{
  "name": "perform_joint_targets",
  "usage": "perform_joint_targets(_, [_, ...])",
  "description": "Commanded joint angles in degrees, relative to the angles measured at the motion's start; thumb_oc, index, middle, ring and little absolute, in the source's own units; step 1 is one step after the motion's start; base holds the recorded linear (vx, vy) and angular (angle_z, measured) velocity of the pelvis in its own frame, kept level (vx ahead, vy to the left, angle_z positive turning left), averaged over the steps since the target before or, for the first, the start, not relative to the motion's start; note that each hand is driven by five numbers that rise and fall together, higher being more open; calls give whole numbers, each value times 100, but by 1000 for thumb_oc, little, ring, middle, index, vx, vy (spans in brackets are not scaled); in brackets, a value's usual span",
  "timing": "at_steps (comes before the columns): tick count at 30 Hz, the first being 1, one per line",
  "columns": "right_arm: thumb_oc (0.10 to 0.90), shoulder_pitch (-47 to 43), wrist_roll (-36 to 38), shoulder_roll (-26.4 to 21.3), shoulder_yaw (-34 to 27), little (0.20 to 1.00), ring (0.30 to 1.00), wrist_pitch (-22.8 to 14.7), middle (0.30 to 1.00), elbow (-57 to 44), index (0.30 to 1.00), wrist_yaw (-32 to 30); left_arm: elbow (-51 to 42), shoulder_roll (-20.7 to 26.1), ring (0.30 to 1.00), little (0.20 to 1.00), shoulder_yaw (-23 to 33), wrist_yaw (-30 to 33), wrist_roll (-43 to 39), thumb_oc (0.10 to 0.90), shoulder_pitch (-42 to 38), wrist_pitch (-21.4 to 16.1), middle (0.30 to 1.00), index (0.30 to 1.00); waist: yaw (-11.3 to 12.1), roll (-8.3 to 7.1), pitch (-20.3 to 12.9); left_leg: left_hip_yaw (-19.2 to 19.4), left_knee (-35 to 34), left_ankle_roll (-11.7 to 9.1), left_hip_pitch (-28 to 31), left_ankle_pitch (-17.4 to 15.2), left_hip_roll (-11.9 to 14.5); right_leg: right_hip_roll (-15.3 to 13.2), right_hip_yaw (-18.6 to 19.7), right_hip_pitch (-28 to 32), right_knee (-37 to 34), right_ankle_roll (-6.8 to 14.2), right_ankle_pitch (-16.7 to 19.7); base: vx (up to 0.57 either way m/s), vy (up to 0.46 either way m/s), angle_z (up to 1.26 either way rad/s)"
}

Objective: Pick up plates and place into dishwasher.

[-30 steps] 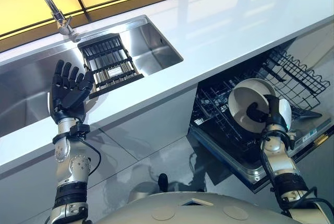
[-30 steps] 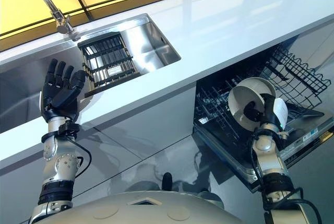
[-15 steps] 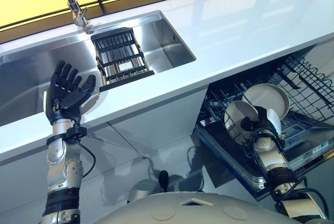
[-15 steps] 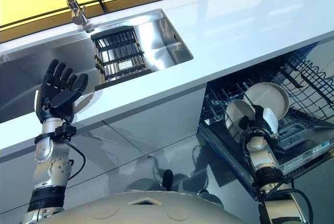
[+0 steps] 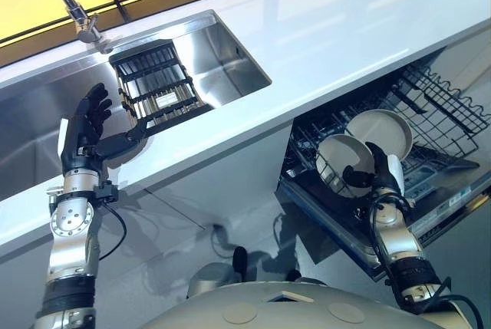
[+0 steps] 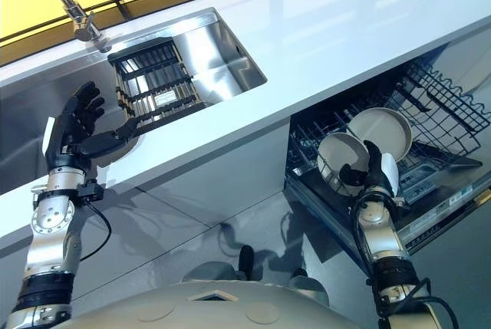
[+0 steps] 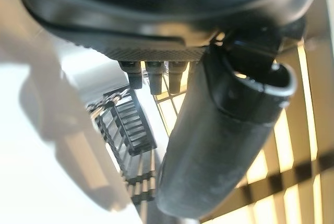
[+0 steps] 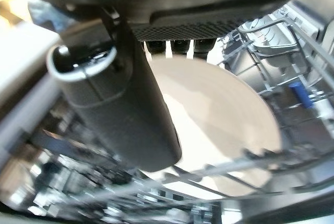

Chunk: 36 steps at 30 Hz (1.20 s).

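Robot hand (image 5: pixel 372 174) against racked plate (image 5: pixel 337 159)

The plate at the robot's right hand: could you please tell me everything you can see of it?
The plate is round, off-white and glossy, like ceramic, with a raised rim. It stands nearly on edge among the dark wires of the dishwasher rack, below the white countertop. The right hand is open at its rim, thumb across its face. A second similar plate stands in the rack right behind it; I cannot tell whether they touch.
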Motion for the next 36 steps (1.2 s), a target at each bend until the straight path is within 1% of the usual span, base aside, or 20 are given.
perform_joint_targets(1, [800, -194, 1082, 38, -497, 900, 900, -1319, 900, -829, 900, -19, -154, 569, 900, 900, 450, 291, 582, 800, -171, -491, 900, 900, -140, 96, -346, 293, 40, -49, 480, -825, -31, 185, -32, -322, 593, 182, -439, 1, -7, -24])
perform_joint_targets(2, [800, -120, 1470, 121, -626, 900, 900, -1491, 900, -880, 900, 157, -105, 603, 900, 900, 497, 297, 690, 800, -109, -495, 900, 900, -181, 100, -349, 320, 40, -44, 487, -839, -32, 191, -11, -325, 582, 187, -437, -2, -4, -14])
perform_joint_targets(3, [800, -53, 1681, 200, -728, 900, 900, -1598, 900, -909, 900, 333, -56, 635, 900, 900, 527, 324, 790, 800, -60, -533, 900, 900, -216, 103, -349, 346, 40, -39, 491, -850, -33, 197, 12, -333, 577, 192, -434, -2, -4, -14])
perform_joint_targets(5, [800, 51, 2137, 241, -893, 900, 900, -1687, 900, -956, 900, 537, -27, 706, 900, 900, 595, 339, 963, 800, 31, -551, 900, 900, -258, 104, -345, 376, 40, -32, 495, -864, -36, 202, 40, -337, 560, 193, -432, -2, -5, -13])
perform_joint_targets(6, [800, 140, 2479, 278, -1086, 900, 900, -1781, 900, -926, 900, 676, 14, 778, 900, 900, 662, 321, 1028, 800, 109, -591, 900, 900, -291, 101, -345, 409, 40, -33, 496, -871, -34, 206, 58, -346, 554, 201, -432, -1, -7, -9])
perform_joint_targets(8, [800, 239, 2891, 274, -1305, 900, 900, -1867, 900, -847, 900, 821, 35, 879, 900, 900, 743, 284, 1018, 800, 188, -622, 900, 900, -328, 96, -343, 437, 40, -31, 496, -884, -36, 207, 73, -357, 547, 207, -432, -2, -4, -2])
perform_joint_targets(11, [800, 350, 3298, 280, -1568, 900, 900, -2085, 900, -665, 900, 888, 52, 957, 900, 900, 783, 217, 952, 800, 255, -637, 900, 900, -371, 75, -332, 466, 40, -25, 495, -901, -41, 216, 98, -366, 525, 212, -425, 0, -21, -10])
perform_joint_targets(13, [800, 373, 3728, 293, -1702, 900, 900, -2139, 900, -510, 900, 942, 71, 970, 900, 900, 781, 206, 923, 800, 261, -626, 900, 900, -392, 62, -319, 475, 40, -24, 495, -911, -47, 222, 111, -374, 509, 212, -415, 1, -22, -12])
perform_joint_targets(16, [800, 378, 4072, 332, -1820, 900, 900, -2190, 900, -117, 900, 960, 132, 997, 900, 900, 756, 175, 899, 800, 245, -639, 900, 900, -404, 57, -301, 481, 40, -27, 492, -924, -52, 220, 125, -385, 490, 219, -401, 1, -18, -5])
perform_joint_targets(20, [800, 346, 3939, 306, -1740, 900, 900, -2188, 900, 315, 900, 735, 114, 1031, 900, 900, 658, 224, 865, 800, 170, -549, 900, 900, -409, 76, -263, 484, 40, -32, 482, -925, -55, 212, 134, -396, 474, 209, -393, 1, -2, -1])
perform_joint_targets(21, [800, 337, 3930, 300, -1667, 900, 900, -2272, 900, 492, 900, 674, 131, 1042, 900, 900, 632, 223, 853, 800, 128, -526, 900, 900, -409, 86, -247, 482, 40, -35, 479, -921, -56, 208, 139, -407, 490, 206, -402, 6, -9, -5])
perform_joint_targets(23, [800, 334, 3894, 334, -1584, 900, 900, -2231, 900, 609, 900, 693, 116, 1052, 900, 900, 577, 253, 872, 800, 81, -469, 900, 900, -412, 104, -226, 473, 40, -34, 478, -915, -57, 204, 146, -422, 516, 202, -411, 9, -10, -5])
perform_joint_targets(29, [800, 300, 3802, 368, -1190, 900, 900, -2107, 900, 912, 900, 938, 76, 1085, 900, 900, 456, 297, 840, 800, -51, -303, 900, 900, -394, 185, -150, 424, 59, -43, 453, -885, -74, 165, 139, -465, 616, 178, -450, 9, -2, -2])
perform_joint_targets(33, [800, 216, 3781, 236, -1047, 900, 900, -2079, 900, 1200, 900, 1121, 21, 1117, 900, 900, 343, 318, 750, 800, -104, -169, 900, 900, -358, 269, -91, 359, 79, -58, 413, -856, -105, 132, 127, -497, 665, 166, -463, 31, 27, 2])
perform_joint_targets(36, [800, 54, 4000, 80, -1014, 900, 900, -1784, 900, 1406, 900, 1387, -50, 1090, 900, 900, 213, 333, 672, 800, -125, -56, 900, 900, -300, 371, -45, 277, 89, -73, 381, -830, -137, 96, 104, -512, 696, 150, -477, 43, 63, 9])
